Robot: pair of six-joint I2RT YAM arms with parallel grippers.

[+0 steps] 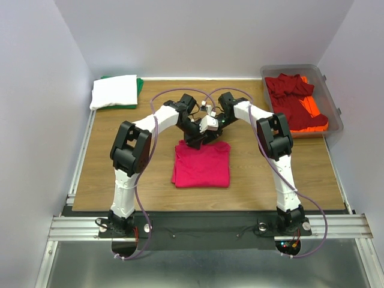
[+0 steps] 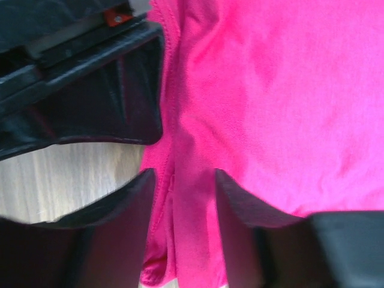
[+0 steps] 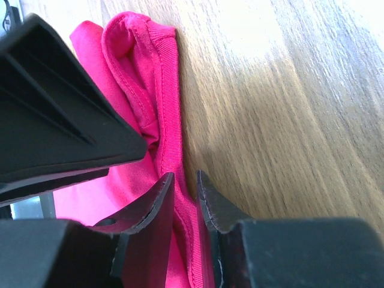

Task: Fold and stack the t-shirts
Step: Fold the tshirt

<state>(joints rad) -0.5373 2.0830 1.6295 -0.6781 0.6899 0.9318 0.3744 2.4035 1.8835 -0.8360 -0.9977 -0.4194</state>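
Observation:
The bright pink-red t-shirt (image 1: 201, 165) lies folded into a rough square in the middle of the table. Both grippers meet at its far edge. My left gripper (image 1: 195, 140) is closing on a thick fold of the pink cloth (image 2: 270, 90) between its fingers; its jaws (image 2: 183, 198) stand partly apart with cloth filling the gap. My right gripper (image 1: 210, 127) is nearly closed (image 3: 186, 192) on the ribbed hem of the shirt (image 3: 162, 78), right at the cloth's edge on the wood. Each wrist view shows the other gripper's black body close by.
A clear grey plastic bin (image 1: 333, 105) at the back right holds dark red shirts (image 1: 291, 96) and an orange one (image 1: 313, 117). A folded white shirt (image 1: 114, 91) lies on a green one (image 1: 140, 87) at the back left. Walls enclose the table.

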